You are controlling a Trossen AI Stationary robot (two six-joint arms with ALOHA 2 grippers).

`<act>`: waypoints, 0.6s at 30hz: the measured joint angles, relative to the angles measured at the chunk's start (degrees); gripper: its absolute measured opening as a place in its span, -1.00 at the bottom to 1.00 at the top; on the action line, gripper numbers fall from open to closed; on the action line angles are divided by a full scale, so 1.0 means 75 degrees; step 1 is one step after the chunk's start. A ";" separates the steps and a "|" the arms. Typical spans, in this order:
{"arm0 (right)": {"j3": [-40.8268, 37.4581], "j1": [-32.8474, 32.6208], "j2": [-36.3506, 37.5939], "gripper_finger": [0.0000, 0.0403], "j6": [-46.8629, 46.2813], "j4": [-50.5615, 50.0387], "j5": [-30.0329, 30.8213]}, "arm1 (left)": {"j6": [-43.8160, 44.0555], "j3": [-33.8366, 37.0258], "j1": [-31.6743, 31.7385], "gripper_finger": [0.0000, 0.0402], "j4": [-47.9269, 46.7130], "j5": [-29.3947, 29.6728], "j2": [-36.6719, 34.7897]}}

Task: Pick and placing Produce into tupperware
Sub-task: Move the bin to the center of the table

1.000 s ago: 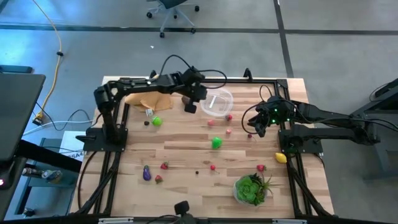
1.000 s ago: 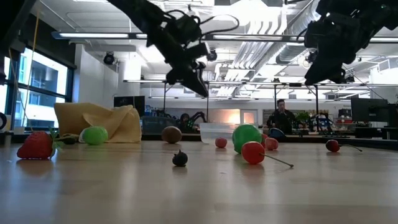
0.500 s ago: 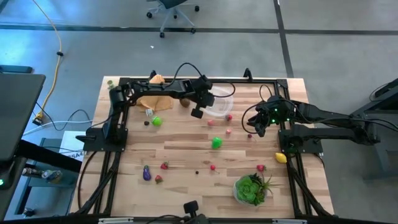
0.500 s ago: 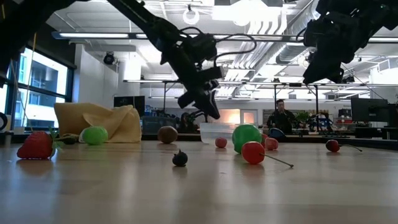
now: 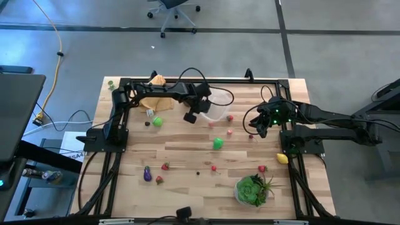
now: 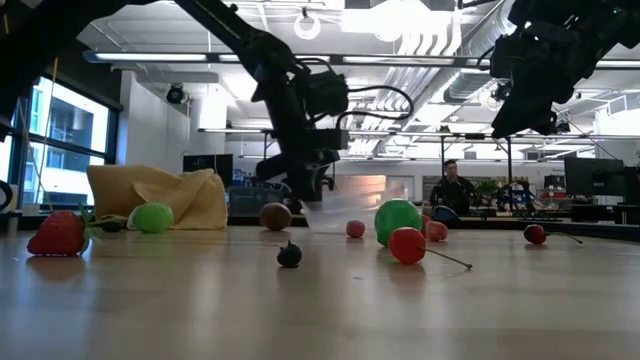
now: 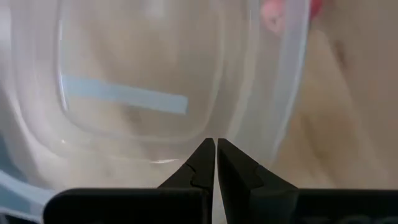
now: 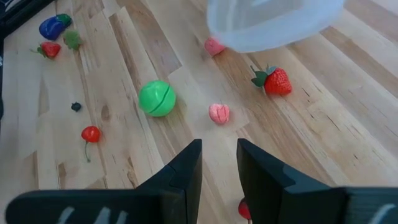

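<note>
The left hand point(image 5: 190, 117) is pinched tight on the rim of the tupperware point(image 5: 214, 109), near the middle of the far edge of the surface point(image 5: 187, 150). It looks like the tub is being tugged into place before any picking. The tub is empty. The produce lies loose: a green lime point(image 5: 217, 144) mid-surface, a strawberry point(image 8: 277, 81) near the tub. The right hand point(image 5: 256, 129) waits narrowly open by the right edge, holding nothing. Next, the tub should sit flat.

Bright ceiling lights, soft shadows, blurred left wrist view
</note>
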State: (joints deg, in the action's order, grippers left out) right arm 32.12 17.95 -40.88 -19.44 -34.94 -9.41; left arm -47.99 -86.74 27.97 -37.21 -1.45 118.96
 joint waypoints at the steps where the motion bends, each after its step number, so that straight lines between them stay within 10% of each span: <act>1: 0.0000 0.0000 0.0003 -0.54 0.0000 0.0000 0.0000 | 0.0008 0.0000 -0.0044 -0.95 -0.0078 -0.0011 0.0000; 18: 0.0000 0.0001 0.0003 -0.54 0.0029 -0.0003 -0.0005 | 0.0670 0.0000 -0.1146 -0.95 -0.1165 0.0171 0.0000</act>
State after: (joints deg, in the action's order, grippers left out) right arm 32.12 17.96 -40.86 -19.22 -34.96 -9.45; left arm -42.96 -86.74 19.38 -45.94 -0.17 118.96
